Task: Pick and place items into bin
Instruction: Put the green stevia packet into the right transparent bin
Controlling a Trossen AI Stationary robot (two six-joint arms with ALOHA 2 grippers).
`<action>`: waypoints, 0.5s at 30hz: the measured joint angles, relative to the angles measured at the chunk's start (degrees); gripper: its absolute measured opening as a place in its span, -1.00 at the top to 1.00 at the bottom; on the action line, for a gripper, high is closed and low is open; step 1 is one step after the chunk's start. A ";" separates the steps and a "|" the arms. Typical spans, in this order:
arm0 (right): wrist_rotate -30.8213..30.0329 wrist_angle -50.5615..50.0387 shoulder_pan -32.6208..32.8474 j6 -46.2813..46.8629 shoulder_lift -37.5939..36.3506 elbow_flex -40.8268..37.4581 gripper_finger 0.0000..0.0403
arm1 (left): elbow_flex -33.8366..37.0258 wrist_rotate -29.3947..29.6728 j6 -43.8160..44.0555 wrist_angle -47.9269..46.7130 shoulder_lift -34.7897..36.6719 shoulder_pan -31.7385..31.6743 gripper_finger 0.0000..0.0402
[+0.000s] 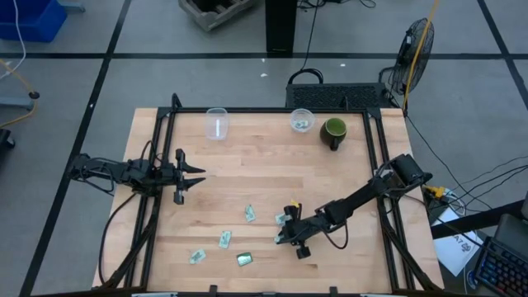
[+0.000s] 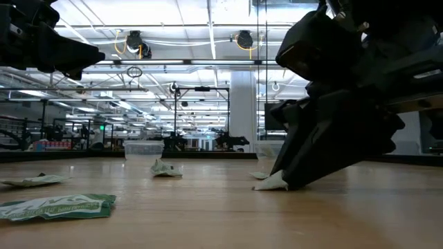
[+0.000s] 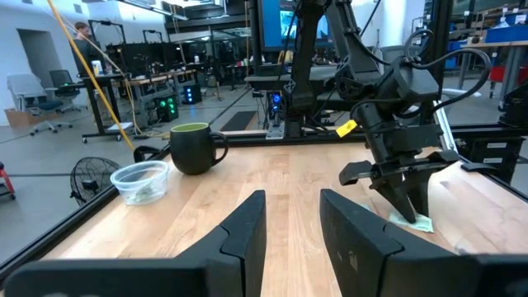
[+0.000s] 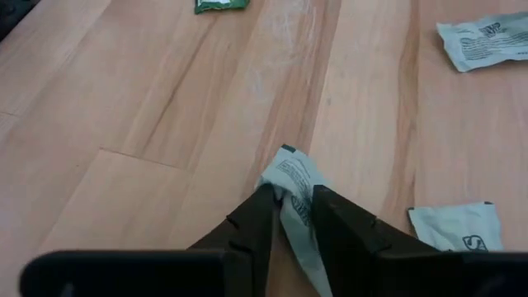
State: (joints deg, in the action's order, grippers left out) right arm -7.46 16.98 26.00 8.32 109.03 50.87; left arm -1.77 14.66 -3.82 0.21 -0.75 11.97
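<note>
Pale butcher-block wood makes up the tabletop, framed by black rails. Down on it near the front, the right gripper has its two dark fingers closed narrowly on a pale mint-green flat packet, pinching it so its edge stands up between the tips while it touches the wood. In the overhead view this right gripper sits low toward the right of the centre, its arm stretching back to the right rail.

Just beside the pinched packet lie a second pale packet and, farther off, a third pale packet; a darker green packet lies well apart near the front edge. From above, more pale packets rest at left of the gripper and.

At the far edge stand a clear plastic cup, a small clear plastic bowl with something pale in it, and a dark green ceramic mug.

Over the left side of the table, the left gripper hovers with its fingers spread apart, holding nothing.
</note>
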 joint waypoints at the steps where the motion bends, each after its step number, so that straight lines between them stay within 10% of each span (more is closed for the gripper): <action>1: 0.00 0.43 0.00 0.00 0.00 -0.04 0.65 | -0.01 0.00 -0.01 0.00 0.00 0.01 0.39; 15: -0.11 7.24 -0.81 -4.24 -2.55 -0.24 0.84 | 0.00 0.00 0.01 0.00 0.02 0.01 0.39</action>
State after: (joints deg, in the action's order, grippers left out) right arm -7.57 24.23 25.18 4.08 106.48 50.63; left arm -1.77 14.66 -3.81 0.21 -0.73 11.99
